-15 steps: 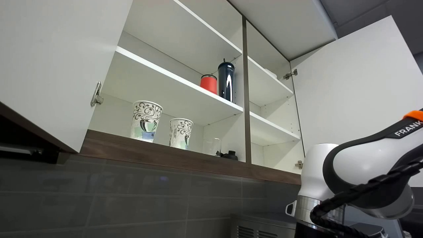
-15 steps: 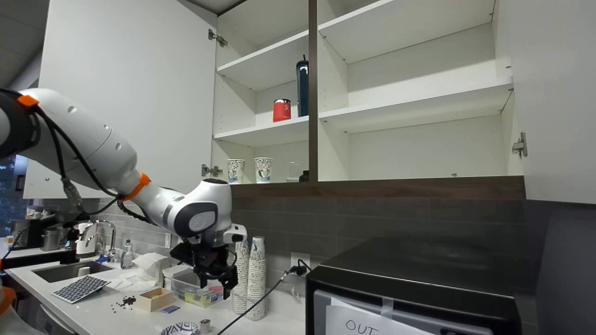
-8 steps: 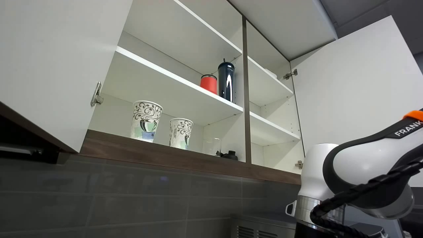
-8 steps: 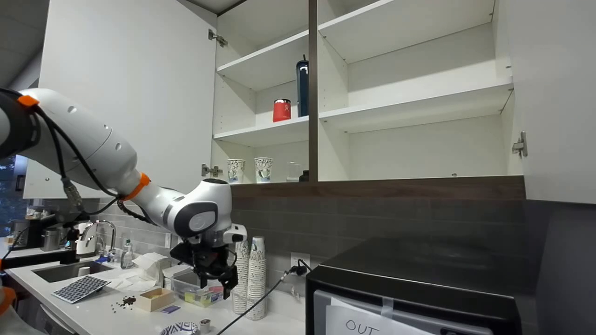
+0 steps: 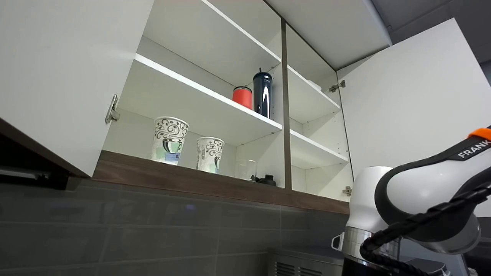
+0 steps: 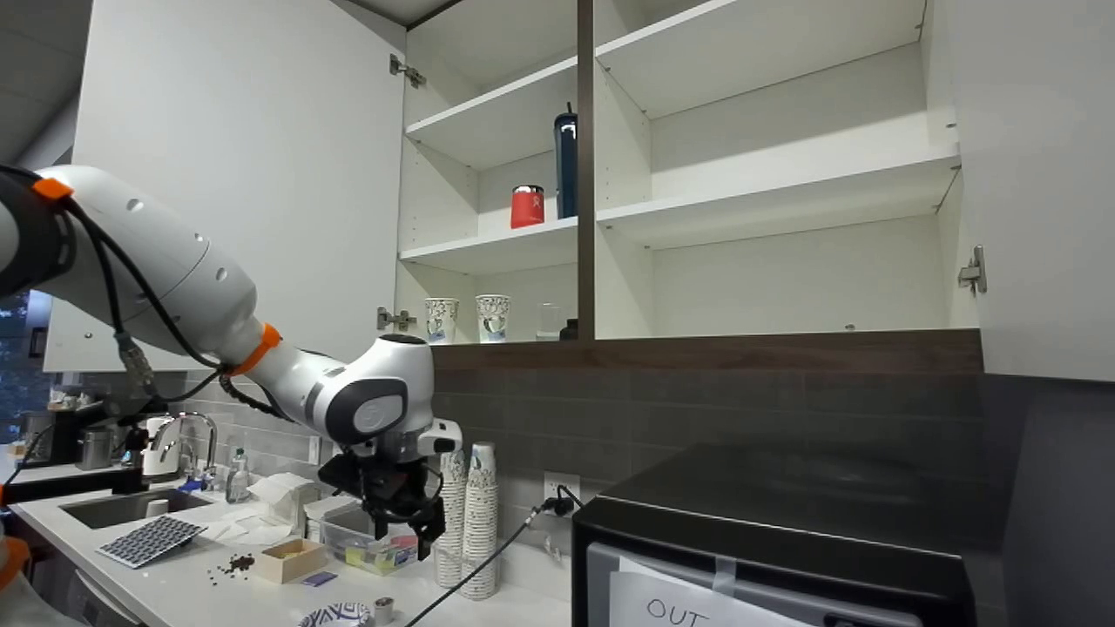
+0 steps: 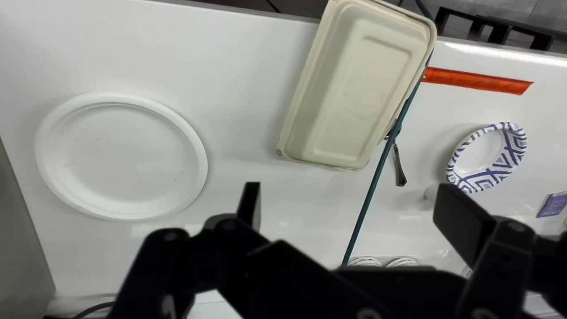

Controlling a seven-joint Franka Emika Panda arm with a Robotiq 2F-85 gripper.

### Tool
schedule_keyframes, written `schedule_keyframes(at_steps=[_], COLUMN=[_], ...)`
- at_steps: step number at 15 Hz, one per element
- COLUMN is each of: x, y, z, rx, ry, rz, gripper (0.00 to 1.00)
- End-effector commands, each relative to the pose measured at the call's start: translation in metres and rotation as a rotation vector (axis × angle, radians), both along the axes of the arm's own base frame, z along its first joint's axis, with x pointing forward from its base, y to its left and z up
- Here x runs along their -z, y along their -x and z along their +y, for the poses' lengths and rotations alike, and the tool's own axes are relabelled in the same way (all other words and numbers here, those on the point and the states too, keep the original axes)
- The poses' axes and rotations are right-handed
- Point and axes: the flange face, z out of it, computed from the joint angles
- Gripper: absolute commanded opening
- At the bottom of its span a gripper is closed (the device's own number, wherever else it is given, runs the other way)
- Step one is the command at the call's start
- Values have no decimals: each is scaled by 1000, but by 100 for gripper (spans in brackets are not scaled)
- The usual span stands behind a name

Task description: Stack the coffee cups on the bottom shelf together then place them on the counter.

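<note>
- Both coffee cups (image 5: 170,140) seem close to the front of the bottom shelf (image 5: 191,180), so a clumsy nudge could drop one imo
- Gripper (image 7: 350,199) is spread, holding nothing, well below them
- Plastic bin (image 6: 334,538) has something yellow (image 6: 359,559) in it; takeout box (image 7: 354,88) looks closed, can't see inside

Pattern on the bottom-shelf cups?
The cups have dark swirls on white, with pale green lower down; clearest in an exterior view.
</note>
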Motion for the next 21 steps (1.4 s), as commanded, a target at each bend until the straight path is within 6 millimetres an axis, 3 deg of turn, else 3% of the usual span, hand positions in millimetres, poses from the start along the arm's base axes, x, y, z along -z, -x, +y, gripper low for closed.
schedule_keyframes(at_steps=[1, 6, 9, 10, 11, 16, 17, 21], x=[-2, -5, -14, -12, -14, -13, -19, -85], y=[-23, -69, -86, -90, -77, -89, -87, -76], z=[21, 101, 125, 125, 122, 126, 127, 119], rx=[-76, -206, -241, -253, -228, -237, -219, -162], ry=[8, -37, -38, -32, -25, -25, -38, -179], rz=[25, 11, 5, 28, -5, 8, -11, -219], gripper=[100, 100, 100, 100, 100, 100, 100, 100])
